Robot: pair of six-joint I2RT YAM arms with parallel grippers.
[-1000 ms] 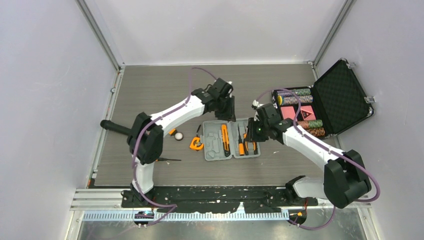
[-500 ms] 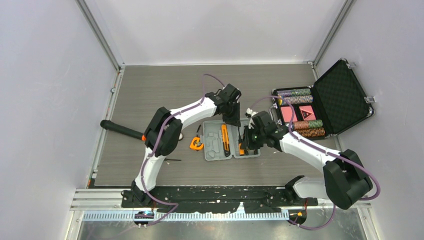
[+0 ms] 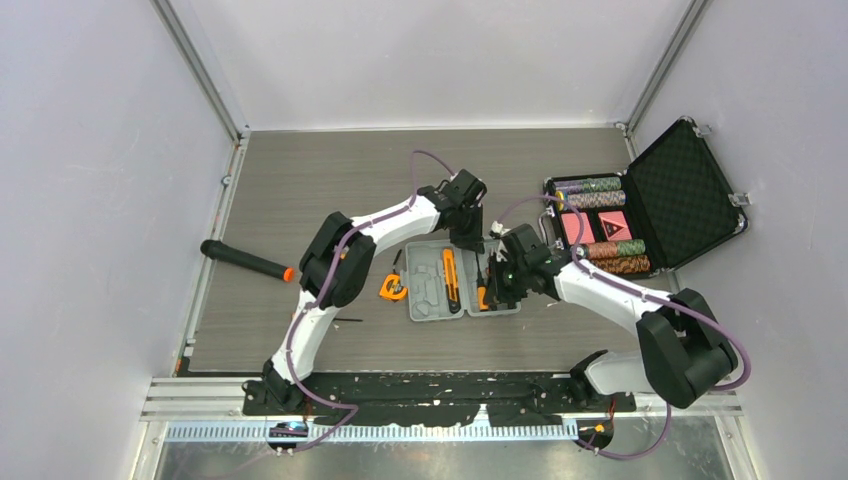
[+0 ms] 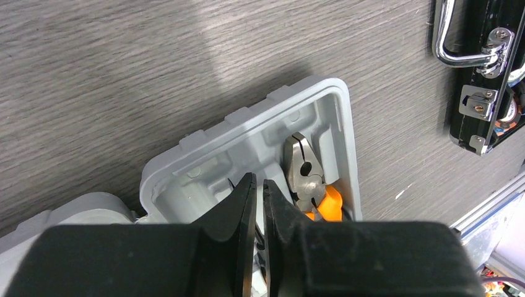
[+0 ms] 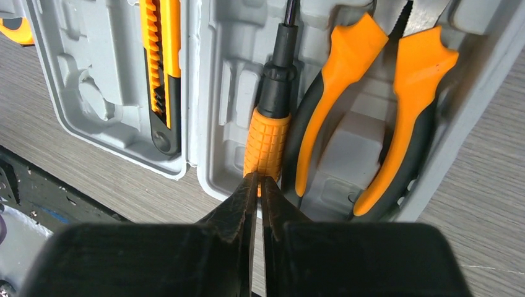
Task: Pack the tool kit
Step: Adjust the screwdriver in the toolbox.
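**Both tools closed over the open grey case**

The right tool (image 5: 259, 179) has its fingers drawn together with nothing seen between them. Its tips are at the butt of the orange-handled screwdriver (image 5: 267, 139), which lies slotted in the case's right half beside the seated pliers (image 5: 415, 93). The left tool (image 4: 260, 185), likewise closed and empty, hangs over the far edge of that half, near the pliers' steel head. The grey case (image 3: 427, 295) lies open and flat on the counter (image 3: 300, 200), with a utility knife (image 5: 162, 62) in its left half. The tape measure (image 3: 392, 288) lies outside, just left of the case. A black chip case (image 3: 690, 195) stands open well to its right.

Judged handling: the case is probably light, thin-walled plastic, stiff across each half, free at the hinge, and smooth enough to slide when pushed, so take it by one half's outer long rim. The tape measure looks compact and denser, so pinch it across its flat faces.
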